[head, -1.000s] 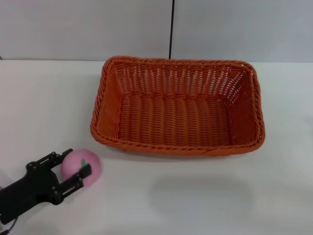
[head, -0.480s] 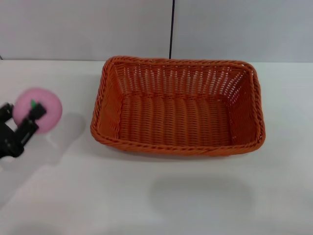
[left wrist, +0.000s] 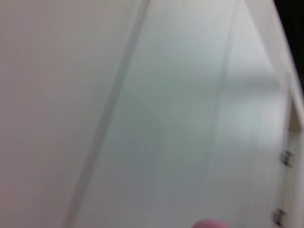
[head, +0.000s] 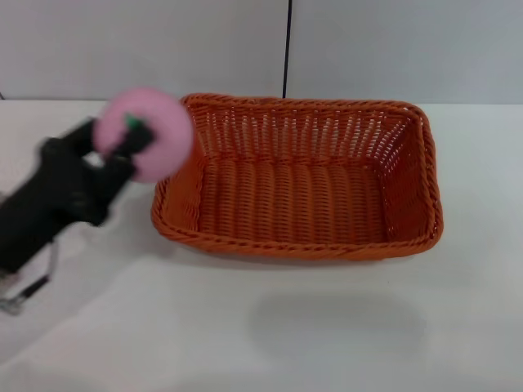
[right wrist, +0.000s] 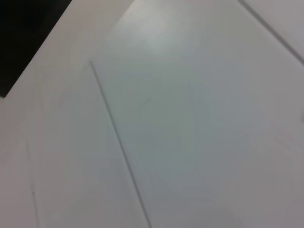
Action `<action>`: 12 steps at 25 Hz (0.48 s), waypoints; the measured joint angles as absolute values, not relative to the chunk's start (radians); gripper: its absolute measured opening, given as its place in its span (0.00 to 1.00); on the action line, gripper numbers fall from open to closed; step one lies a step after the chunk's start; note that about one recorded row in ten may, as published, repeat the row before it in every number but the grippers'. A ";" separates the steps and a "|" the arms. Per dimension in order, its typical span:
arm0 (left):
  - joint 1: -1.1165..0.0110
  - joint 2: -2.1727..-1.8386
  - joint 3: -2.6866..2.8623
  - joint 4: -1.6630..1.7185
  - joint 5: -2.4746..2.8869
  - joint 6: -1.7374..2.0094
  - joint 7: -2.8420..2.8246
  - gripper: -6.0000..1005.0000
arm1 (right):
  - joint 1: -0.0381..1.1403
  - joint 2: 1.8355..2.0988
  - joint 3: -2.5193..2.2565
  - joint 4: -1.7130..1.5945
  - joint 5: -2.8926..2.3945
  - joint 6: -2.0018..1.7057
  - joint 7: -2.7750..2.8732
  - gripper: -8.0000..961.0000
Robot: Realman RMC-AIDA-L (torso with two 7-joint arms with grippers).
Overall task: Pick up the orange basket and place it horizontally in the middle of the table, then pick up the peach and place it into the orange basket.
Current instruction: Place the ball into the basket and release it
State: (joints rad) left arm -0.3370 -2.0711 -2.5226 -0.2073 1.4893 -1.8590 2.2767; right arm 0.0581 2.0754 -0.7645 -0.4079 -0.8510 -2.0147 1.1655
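Your left gripper (head: 131, 143) is clamped on the peach (head: 145, 134), holding it in the air over the left end rim of the orange basket (head: 298, 175). The basket sits lengthwise mid-table (head: 327, 327), nothing inside. Your right gripper is out of view.

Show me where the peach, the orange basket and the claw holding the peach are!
the peach (head: 147, 135), head view, middle of its pink side.
the orange basket (head: 294, 200), head view, bare woven floor.
left claw (head: 122, 147), head view, between its fingertips on the peach.
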 joint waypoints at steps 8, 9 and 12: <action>-0.494 -2.078 -2.366 -0.056 1.485 -1.700 2.370 0.36 | 0.045 2.075 -0.704 -0.357 -0.851 -2.039 1.164 0.66; -0.501 -2.078 -2.365 -0.049 1.486 -1.685 2.372 0.39 | 0.044 2.075 -0.701 -0.352 -0.851 -2.039 1.164 0.66; -0.519 -2.078 -2.352 -0.048 1.489 -1.634 2.370 0.48 | 0.044 2.074 -0.690 -0.336 -0.851 -2.039 1.164 0.66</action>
State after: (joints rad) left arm -0.5189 -2.0784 -2.3524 -0.0477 1.4886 -1.6343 2.3698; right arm 0.0443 2.0738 -0.6901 -0.3359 -0.8509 -2.0393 1.1642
